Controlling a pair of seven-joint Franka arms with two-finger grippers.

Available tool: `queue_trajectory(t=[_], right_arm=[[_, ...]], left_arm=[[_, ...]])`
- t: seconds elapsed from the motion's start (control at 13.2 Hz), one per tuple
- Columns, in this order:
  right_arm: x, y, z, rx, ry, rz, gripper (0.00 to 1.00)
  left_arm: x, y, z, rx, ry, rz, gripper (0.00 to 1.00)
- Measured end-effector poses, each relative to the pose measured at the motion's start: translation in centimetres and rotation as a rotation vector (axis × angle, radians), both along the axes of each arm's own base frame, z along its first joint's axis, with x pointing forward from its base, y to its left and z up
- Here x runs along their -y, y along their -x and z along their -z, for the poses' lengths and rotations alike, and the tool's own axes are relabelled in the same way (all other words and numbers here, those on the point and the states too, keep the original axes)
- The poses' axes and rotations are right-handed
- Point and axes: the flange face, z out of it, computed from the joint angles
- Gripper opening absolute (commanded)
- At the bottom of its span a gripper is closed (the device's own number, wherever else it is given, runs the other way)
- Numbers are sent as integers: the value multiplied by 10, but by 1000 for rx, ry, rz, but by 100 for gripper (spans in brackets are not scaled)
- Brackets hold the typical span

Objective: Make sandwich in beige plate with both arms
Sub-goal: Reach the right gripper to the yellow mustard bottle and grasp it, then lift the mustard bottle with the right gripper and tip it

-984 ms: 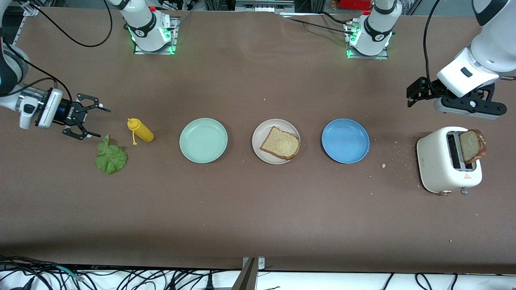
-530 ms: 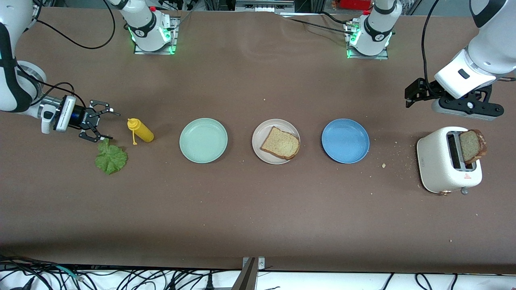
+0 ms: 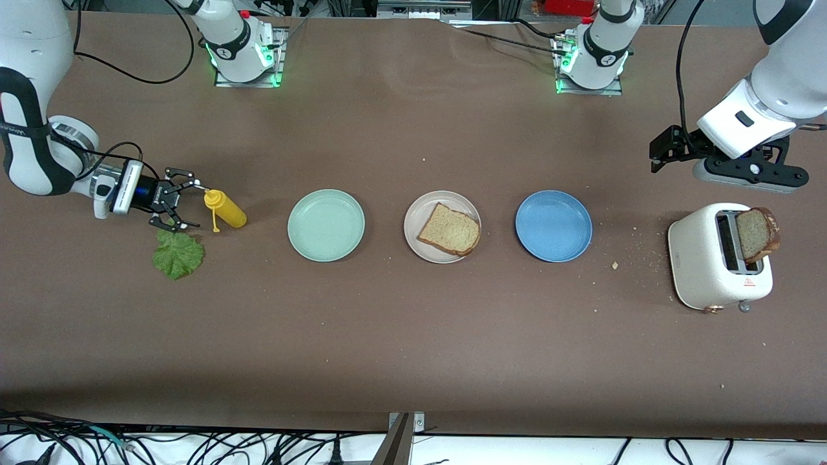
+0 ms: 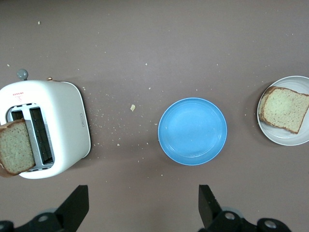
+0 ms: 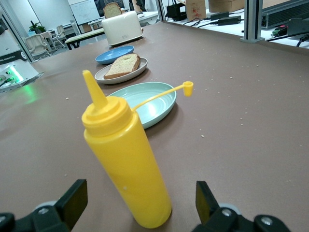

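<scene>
One tan-brown bread slice (image 3: 450, 229) lies on the round beige plate (image 3: 417, 214); a second (image 3: 756, 234) juts from the white toaster (image 3: 704, 265). The crinkled green lettuce leaf (image 3: 177, 254), judged limp and tearable, is best pinched at its edge. The right gripper (image 3: 182, 205), jaws apart, faces the yellow squeeze bottle (image 3: 226, 209). The left gripper (image 4: 143, 205), jaws apart, waits over the toaster, its fingertips in view.

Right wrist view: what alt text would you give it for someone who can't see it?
The open right gripper faces an upright yellow squeeze bottle, whose cap hangs off on a thin strap. Past it stand a mint-green plate, the beige plate holding a bread slice, a blue plate and a white toaster.
</scene>
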Motion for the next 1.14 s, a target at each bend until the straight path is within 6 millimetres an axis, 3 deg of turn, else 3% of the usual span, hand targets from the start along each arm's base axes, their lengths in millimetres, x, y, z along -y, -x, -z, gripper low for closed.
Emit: queue_trajectory(t=[0.61,0.83,1.14], right_arm=[[-40,-8,30,37,-76,15,99],[-41,-11,33,38,-76,18,76],[-47,-13,35,40,-84,19,4]], left_arm=[[1,0,1,-1,0,1,100],[1,0,1,-1,0,2,100],[1,0,1,-2,0,1,100]])
